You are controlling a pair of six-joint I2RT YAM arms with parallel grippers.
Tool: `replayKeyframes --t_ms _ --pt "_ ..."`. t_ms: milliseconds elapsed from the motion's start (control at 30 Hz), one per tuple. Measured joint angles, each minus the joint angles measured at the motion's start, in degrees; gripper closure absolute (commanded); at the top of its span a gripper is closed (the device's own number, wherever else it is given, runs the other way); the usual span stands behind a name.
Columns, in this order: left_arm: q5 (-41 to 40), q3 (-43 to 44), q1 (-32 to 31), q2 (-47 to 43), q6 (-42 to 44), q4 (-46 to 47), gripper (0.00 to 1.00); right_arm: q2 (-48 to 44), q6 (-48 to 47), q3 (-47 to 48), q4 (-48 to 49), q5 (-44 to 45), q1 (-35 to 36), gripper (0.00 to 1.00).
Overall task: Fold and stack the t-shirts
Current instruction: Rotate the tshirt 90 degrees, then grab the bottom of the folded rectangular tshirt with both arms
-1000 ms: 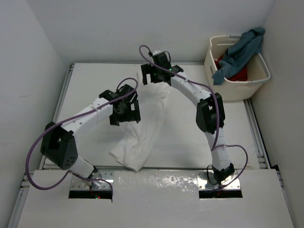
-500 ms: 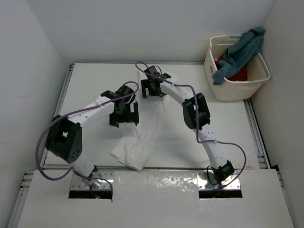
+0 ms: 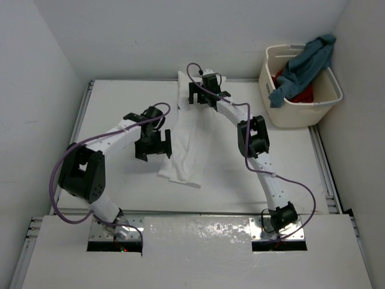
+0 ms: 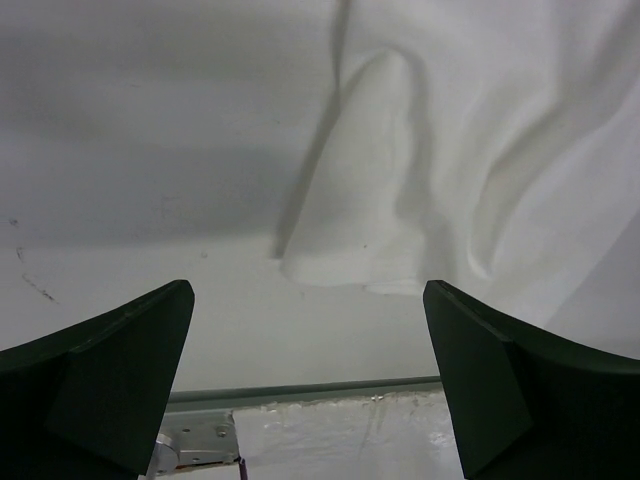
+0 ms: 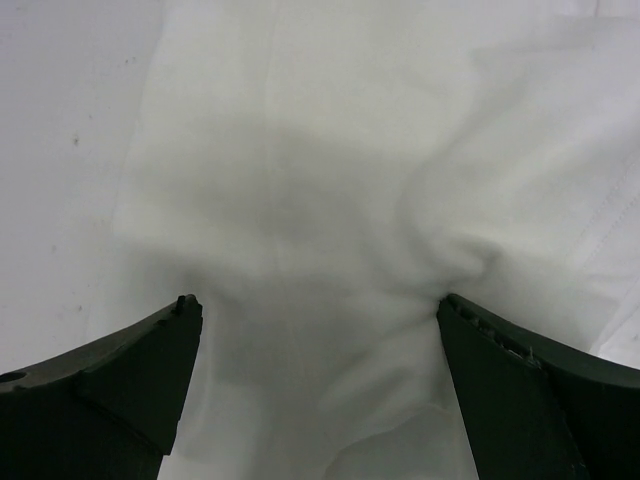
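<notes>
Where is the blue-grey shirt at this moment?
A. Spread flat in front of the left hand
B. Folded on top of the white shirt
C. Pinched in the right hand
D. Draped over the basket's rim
D: the blue-grey shirt hangs over the rim of the basket at the far right, well apart from the white shirt that both wrist views look down on.

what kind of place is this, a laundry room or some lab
Probably a robot test bench in a lab: two robot arms bolted to the near edge of a white table, bare white walls boxing it in, and a white shirt and laundry basket.
</notes>
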Motion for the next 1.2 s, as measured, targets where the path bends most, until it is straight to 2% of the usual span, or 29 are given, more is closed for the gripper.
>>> replayKeyframes --t_ms 200,333,433,567,700,800,867,967,1067,1100,1167,1200 --pt "1.1 -3.7 3.0 -1.2 0.3 1.3 0.0 -4.2 -11.7 -4.6 0.8 -7.5 0.2 0.01" --pt "2.6 -9.0 3.8 -5.8 -0.1 4.0 0.0 -16.5 -18.9 -13.4 -3.1 -9.5 4.2 0.01" --pt "4.7 -13.8 3.9 -8.9 -0.7 8.1 0.02 -32.0 -19.5 -26.3 -2.5 -11.4 7.5 0.01" --pt "6.0 -18.8 3.2 -9.2 -1.7 13.3 0.07 -55.8 -18.3 -49.0 0.6 -14.2 10.1 0.01" --pt "6.6 -21.0 1.7 -9.1 -2.7 18.6 0.14 -69.0 -16.2 -67.0 1.5 -13.7 12.5 0.01" --pt "7.1 -21.8 0.9 -8.2 -3.6 22.3 0.17 -71.1 -14.4 -78.4 0.7 -13.2 16.3 0.01" --pt "7.2 -21.9 0.5 -6.2 -4.0 24.1 0.22 -71.2 -13.0 -85.0 -0.5 -13.2 18.8 0.01" --pt "7.4 -21.2 0.2 -3.8 -4.5 25.2 0.29 -71.2 -10.4 -90.4 -2.5 -13.3 20.5 0.01" --pt "7.5 -20.9 0.2 -3.0 -4.8 26.1 0.42 -70.7 -8.6 -90.8 -1.0 -12.5 21.0 0.01" --pt "7.6 -20.8 0.2 -2.7 -4.9 26.3 0.51 -70.3 -8.1 -90.7 -0.2 -12.4 21.2 0.02" --pt "8.2 -20.9 0.1 -2.1 -5.2 27.1 0.61 -68.6 -7.5 -90.4 1.3 -12.2 21.8 0.04" --pt "8.7 -20.9 0.0 -1.7 -5.2 27.6 0.7 -67.5 -7.2 -90.3 1.9 -12.2 22.2 0.05"
